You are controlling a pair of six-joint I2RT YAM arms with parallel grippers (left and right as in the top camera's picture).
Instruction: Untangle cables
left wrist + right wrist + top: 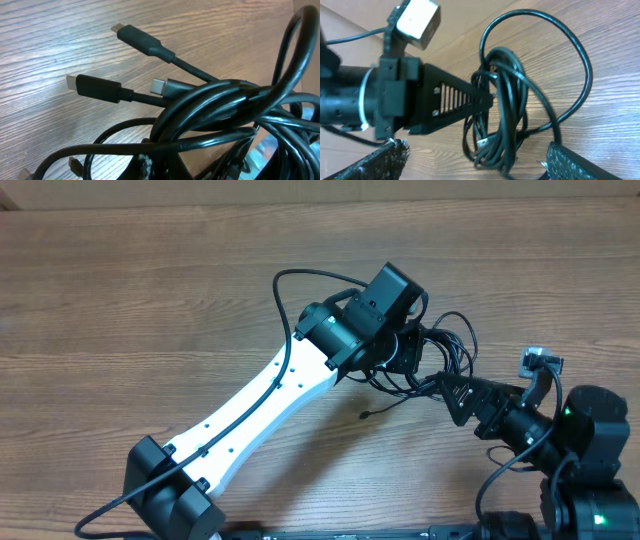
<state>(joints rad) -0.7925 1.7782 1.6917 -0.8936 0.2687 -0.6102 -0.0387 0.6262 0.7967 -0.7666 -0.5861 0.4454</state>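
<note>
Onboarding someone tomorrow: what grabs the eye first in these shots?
The knot of black cables right of centre held up above the wooden table, with the long white arm stretched across to it. Up close, the left hand pokes its tip into the bundle, and three plugs fan out over the wood.

Cables (440, 358) hang in one tangle above the table (150, 300), right of centre overhead. One loose end (366, 414) sticks out on the near-left side of it. Right wrist view: left gripper (490, 97) sits left of the bunch with its tip in it. Right gripper (485, 162) straddles the bunch's lower end, fingers (387, 157) wide on either side. A loop (580, 65) arcs out to the upper right. Left wrist view: three plugs (95, 87) sticking out from the bundle above the table, side by side, tips pointing left.
</note>
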